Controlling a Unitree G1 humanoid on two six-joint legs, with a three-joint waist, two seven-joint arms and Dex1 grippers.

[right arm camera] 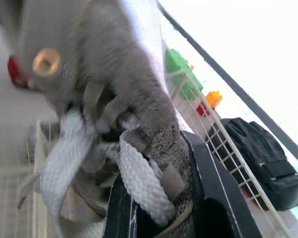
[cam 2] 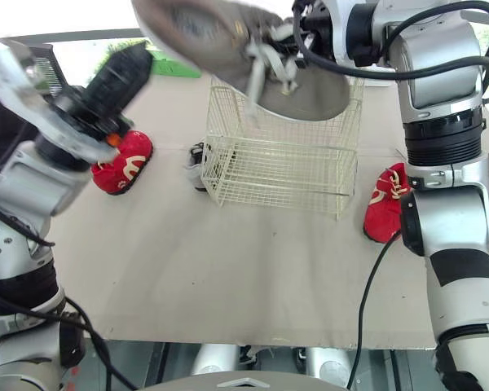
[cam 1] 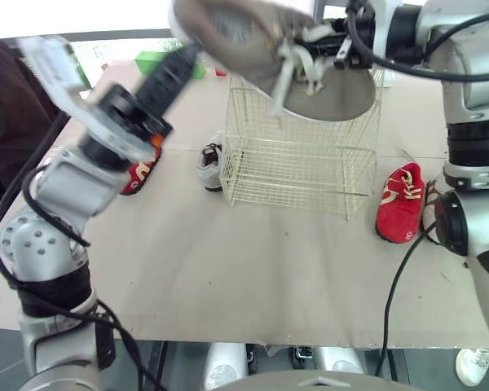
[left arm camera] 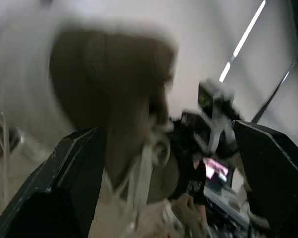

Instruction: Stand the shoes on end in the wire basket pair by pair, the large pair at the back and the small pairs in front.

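Note:
A large grey shoe [cam 1: 253, 37] with white laces hangs tilted in the air over the cream wire basket [cam 1: 301, 163]. My right gripper [right arm camera: 159, 198] is shut on its laced collar. My left gripper [cam 1: 175, 69] is raised at the shoe's far-left end, its fingers [left arm camera: 74, 173] spread open with the shoe in front of them. One small red shoe [cam 1: 401, 202] lies right of the basket and another [cam 1: 140, 175] lies to its left. A small grey and white shoe [cam 1: 212, 165] rests against the basket's left side. The basket holds no shoes.
The brown table [cam 1: 253, 269] has free room in front of the basket. Green blocks [cam 1: 159, 61] sit at the back edge. A person's dark sleeve [cam 1: 8, 106] is at the far left. A black bag [right arm camera: 263, 158] lies beyond the basket.

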